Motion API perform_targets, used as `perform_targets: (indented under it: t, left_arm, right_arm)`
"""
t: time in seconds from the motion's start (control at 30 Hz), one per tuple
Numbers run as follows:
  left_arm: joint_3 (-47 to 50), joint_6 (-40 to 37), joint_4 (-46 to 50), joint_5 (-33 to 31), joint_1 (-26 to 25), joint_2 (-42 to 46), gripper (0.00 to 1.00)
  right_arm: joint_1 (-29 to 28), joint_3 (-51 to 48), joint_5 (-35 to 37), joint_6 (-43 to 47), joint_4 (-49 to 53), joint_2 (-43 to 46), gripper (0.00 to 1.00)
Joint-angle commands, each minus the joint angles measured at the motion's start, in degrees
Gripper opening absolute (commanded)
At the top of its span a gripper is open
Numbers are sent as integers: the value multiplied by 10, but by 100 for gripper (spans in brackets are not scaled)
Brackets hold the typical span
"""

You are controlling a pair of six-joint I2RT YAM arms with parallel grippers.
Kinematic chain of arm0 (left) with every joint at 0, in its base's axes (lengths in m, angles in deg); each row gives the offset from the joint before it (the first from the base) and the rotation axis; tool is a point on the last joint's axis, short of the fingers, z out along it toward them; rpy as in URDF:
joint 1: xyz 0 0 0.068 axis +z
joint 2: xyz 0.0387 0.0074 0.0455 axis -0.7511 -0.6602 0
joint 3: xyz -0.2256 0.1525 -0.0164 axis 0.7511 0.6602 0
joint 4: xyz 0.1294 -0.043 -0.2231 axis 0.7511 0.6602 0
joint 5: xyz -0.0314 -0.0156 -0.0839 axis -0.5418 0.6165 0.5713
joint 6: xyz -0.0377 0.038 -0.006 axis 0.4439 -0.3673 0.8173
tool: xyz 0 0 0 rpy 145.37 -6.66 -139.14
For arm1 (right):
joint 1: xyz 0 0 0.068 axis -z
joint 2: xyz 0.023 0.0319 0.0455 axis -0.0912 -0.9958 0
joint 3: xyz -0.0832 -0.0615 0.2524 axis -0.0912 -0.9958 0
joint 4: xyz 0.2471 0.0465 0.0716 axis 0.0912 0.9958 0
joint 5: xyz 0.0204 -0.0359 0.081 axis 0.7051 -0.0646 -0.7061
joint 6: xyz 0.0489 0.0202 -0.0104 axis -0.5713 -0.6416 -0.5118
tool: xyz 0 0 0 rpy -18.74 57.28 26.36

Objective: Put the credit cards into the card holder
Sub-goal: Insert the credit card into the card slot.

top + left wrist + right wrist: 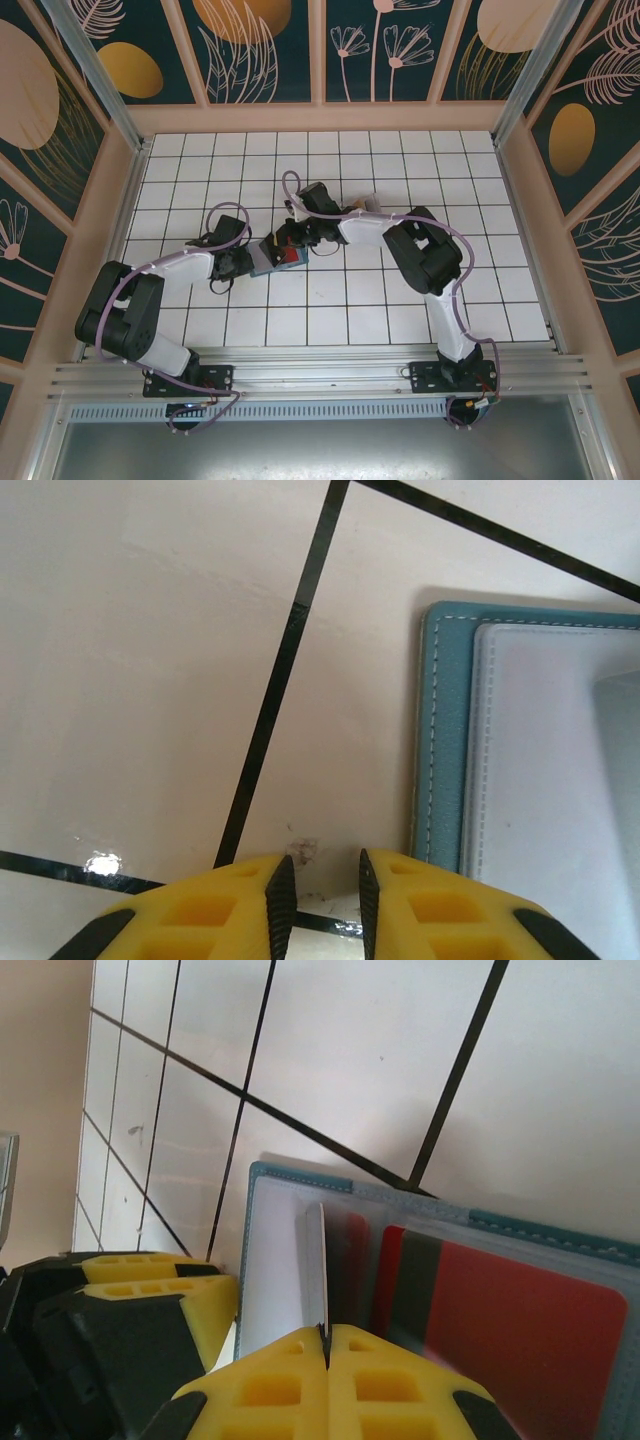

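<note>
The left arm [175, 266] and right arm [425, 255] bend inward, wrists nearly meeting. The right gripper [327, 1345] is pinched tight on a thin card [316, 1260] standing edge-on ahead of its fingertips. Just beside it, the left gripper [322, 885] has its jaws a sliver apart with nothing between them.

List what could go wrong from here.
1. The right gripper pinches a card by one edge, upright over the open wallet. The card may twist and miss its slot.
2. The left gripper sits beside the wallet, its jaws slightly apart with nothing between them. The wallet looks unpinned and may slide when pushed.
3. A red card lies in a pocket alongside, and the new card could catch on it.
</note>
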Motion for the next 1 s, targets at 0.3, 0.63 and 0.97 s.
perform_targets:
  t: [0.3, 0.63, 0.97]
  left_arm:
    - [19, -4, -91, 84, -6, -50, 22]
    - [27, -2, -100, 89, -6, -49, 16]
    - [39, 5, -116, 102, -6, -46, 7]
  right_arm:
    - [-3, -17, 44, -23, -32, 5, 2]
    - [-34, -48, 67, -28, -29, 13, 2]
    - [-65, -63, 115, -67, -53, 14, 2]
